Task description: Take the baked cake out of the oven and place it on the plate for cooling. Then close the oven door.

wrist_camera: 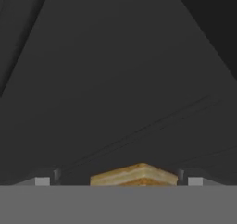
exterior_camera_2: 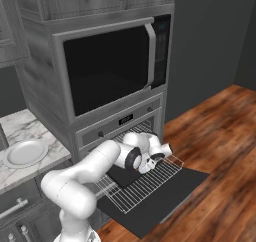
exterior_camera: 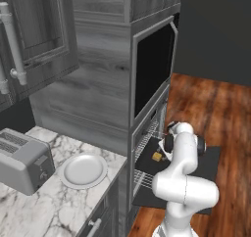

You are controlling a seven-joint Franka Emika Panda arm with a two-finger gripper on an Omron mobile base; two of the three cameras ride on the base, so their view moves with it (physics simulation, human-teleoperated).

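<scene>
Small golden-brown square cake point(exterior_camera: 157, 156) on dark flat oven tray point(exterior_camera: 147, 158) at lower centre of left base view, hidden behind white arm in right base view, in hand view sitting between wide-apart dark fingertips point(wrist_camera: 55, 176) of gripper point(wrist_camera: 118, 177), contact unclear, round white-grey plate point(exterior_camera: 83, 171) on marble counter lower left, dark oven door point(exterior_camera_2: 165, 198) folded down open.

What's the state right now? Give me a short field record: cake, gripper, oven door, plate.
cake: golden-brown block on the dark tray in the oven, not yet lifted
gripper: open, one fingertip on each side of the cake, not closed on it
oven door: open, folded down flat, wire rack pulled out over it
plate: bare on the marble counter beside the toaster
</scene>
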